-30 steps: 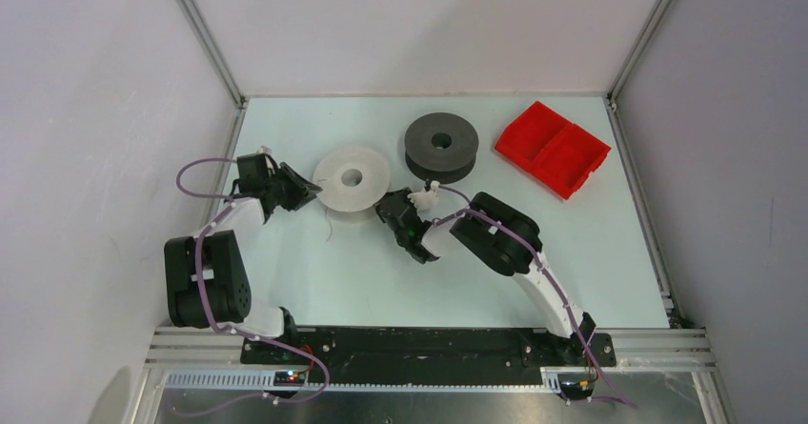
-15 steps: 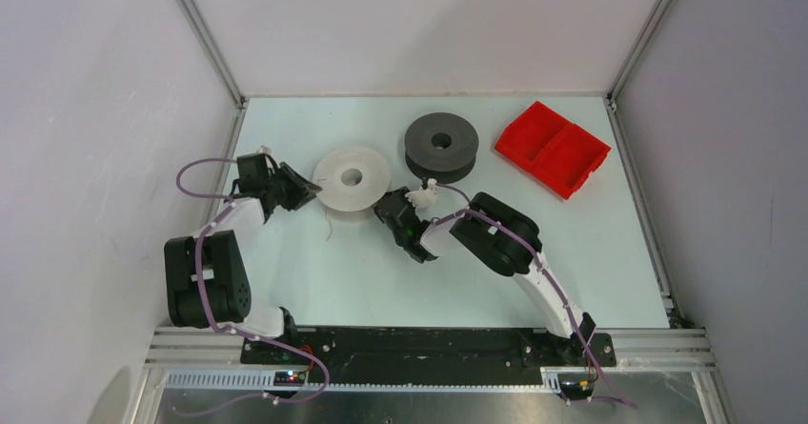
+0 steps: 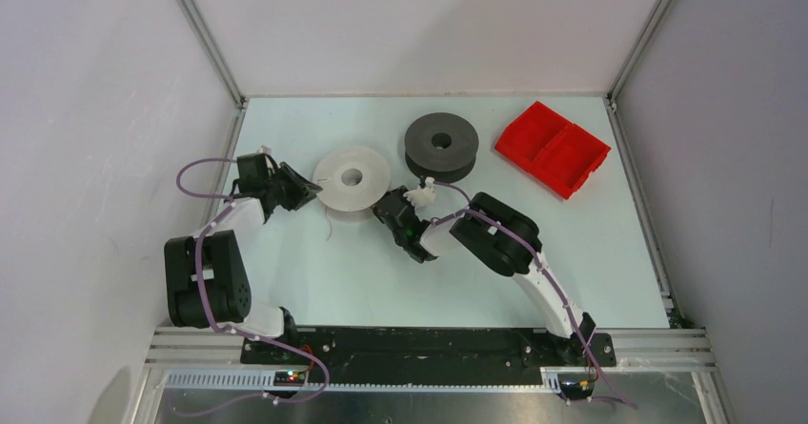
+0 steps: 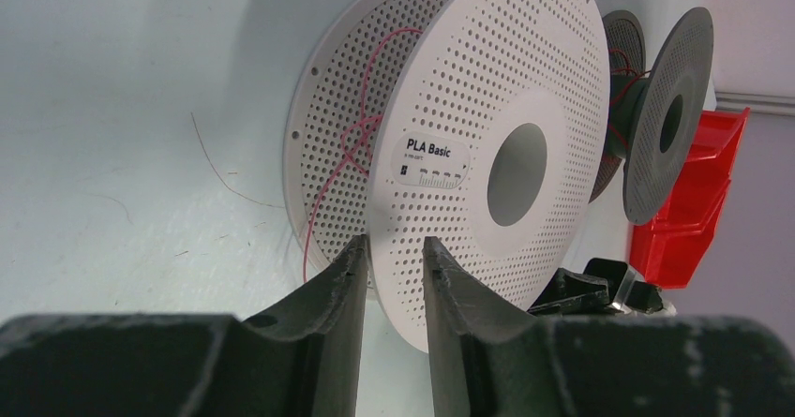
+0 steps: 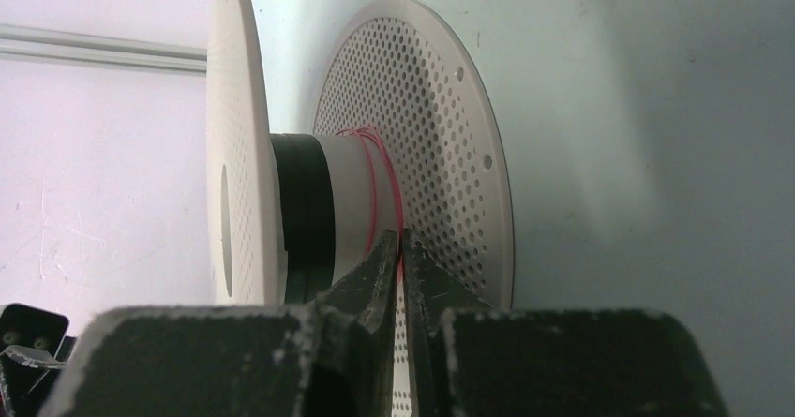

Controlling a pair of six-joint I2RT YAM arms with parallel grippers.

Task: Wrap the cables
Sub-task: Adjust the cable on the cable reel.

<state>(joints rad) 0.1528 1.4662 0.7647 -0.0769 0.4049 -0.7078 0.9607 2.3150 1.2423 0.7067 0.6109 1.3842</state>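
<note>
The white spool (image 3: 352,178) lies flat on the table, with the dark grey spool (image 3: 441,145) behind it to the right. My left gripper (image 3: 307,186) is at the white spool's left edge. In the left wrist view it (image 4: 394,253) is shut on the upper flange (image 4: 487,89), one finger on each face. A thin red cable (image 4: 352,145) crosses the lower flange, and its loose tail (image 4: 220,169) lies on the table. My right gripper (image 3: 386,203) is at the spool's right side. Its tips (image 5: 401,244) pinch the red cable (image 5: 380,178) wound on the hub.
A red two-compartment bin (image 3: 553,149) sits at the back right, close to the grey spool. The grey spool (image 4: 670,108) carries a few red turns of its own. Enclosure walls and aluminium posts (image 3: 202,33) border the table on three sides.
The right gripper has edged slightly left and back, toward the white spool. The left arm and both spools have not moved.
</note>
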